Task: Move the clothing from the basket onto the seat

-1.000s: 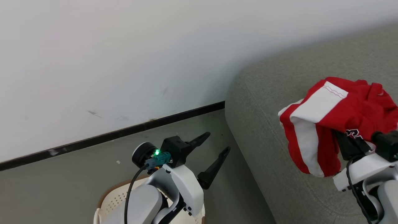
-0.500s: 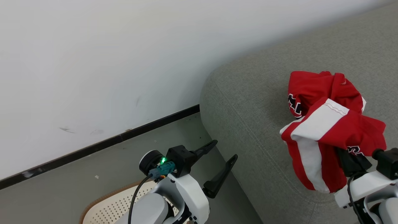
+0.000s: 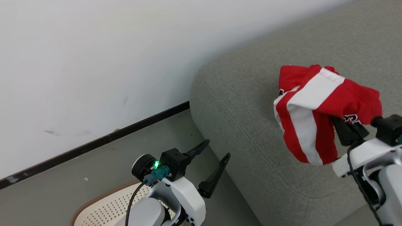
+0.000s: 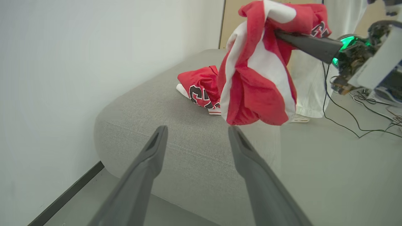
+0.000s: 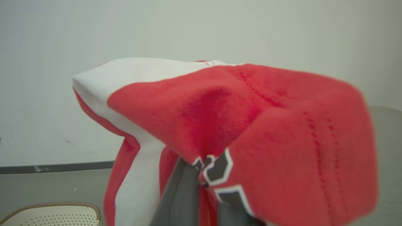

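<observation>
Transfer: red garment (image 3: 314,103) advancing over sofa (image 3: 245,103).
My right claw (image 3: 344,128), pinching it, is moving further inboard; release pending.

The left gripper (image 4: 198,131) pointed at the grey seat (image 4: 150,125), its fingers spread wide with nothing between them. Beyond it, the right gripper (image 4: 282,34) pinched a bunched, hanging red-and-white garment (image 4: 257,78). Another red garment (image 4: 199,89) lay crumpled on the seat.

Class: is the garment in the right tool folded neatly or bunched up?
Bunched up: the garment hangs in loose crumpled folds from the shut right tool.
</observation>
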Tool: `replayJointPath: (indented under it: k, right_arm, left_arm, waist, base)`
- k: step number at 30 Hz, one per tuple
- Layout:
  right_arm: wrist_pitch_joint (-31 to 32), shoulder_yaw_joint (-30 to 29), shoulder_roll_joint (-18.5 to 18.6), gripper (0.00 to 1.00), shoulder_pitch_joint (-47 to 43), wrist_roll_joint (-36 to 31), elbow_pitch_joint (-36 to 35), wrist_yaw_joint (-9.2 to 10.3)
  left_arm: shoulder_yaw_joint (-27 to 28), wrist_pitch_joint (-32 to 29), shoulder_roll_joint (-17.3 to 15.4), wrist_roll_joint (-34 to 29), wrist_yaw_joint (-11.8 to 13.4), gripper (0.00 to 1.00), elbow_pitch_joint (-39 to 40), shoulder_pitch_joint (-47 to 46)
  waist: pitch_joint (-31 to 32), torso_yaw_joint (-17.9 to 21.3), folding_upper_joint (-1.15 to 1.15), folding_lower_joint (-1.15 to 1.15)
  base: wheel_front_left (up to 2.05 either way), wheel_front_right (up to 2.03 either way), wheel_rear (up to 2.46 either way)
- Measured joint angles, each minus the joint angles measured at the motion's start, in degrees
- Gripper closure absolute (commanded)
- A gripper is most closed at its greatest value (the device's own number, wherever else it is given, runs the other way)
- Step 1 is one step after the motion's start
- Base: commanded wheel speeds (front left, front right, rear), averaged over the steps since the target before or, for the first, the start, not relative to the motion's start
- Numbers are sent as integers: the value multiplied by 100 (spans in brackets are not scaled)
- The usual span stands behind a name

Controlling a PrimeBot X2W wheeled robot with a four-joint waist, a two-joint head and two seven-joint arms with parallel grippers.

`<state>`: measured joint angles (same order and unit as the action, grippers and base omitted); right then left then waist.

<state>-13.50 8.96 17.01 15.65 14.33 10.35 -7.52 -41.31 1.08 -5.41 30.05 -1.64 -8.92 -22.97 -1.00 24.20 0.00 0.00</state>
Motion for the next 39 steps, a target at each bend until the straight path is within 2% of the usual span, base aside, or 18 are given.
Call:
replayJointPath:
  k: [7,12,19,23,31,39]
  right_arm:
    - [302,-156,347,100,939,188,442,0]
    - [513,-644,615,100,1490,363,902,0]
    - [644,-1292,939,100,1871,438,1545,1]
    - [661,-1438,1093,100,1934,398,1950,1]
    - [688,-1466,1053,100,2025,101,2666,0]
    - [489,-1448,667,100,2285,-59,3117,0]
  left_arm:
    - [79,-7,-70,-102,163,0,197,0]
    - [116,-51,-153,-193,260,0,374,-2]
    - [134,-104,-200,-244,360,0,625,-6]
    - [124,-196,-227,-348,402,0,793,-16]
    - [43,-463,-355,-503,436,0,1107,-185]
    - [16,-567,-377,-578,435,0,1345,-399]
  waist:
    - [-169,-104,0,0]
    - [-310,-206,0,0]
    - [-500,-351,0,0]
    - [-643,-464,0,0]
    - [-1029,-740,0,0]
    - [-1422,-975,0,0]
  base:
    - [0,0,0]
    - [0,0,0]
    - [0,0,0]
    - [0,0,0]
    - [0,0,0]
    - [0,0,0]
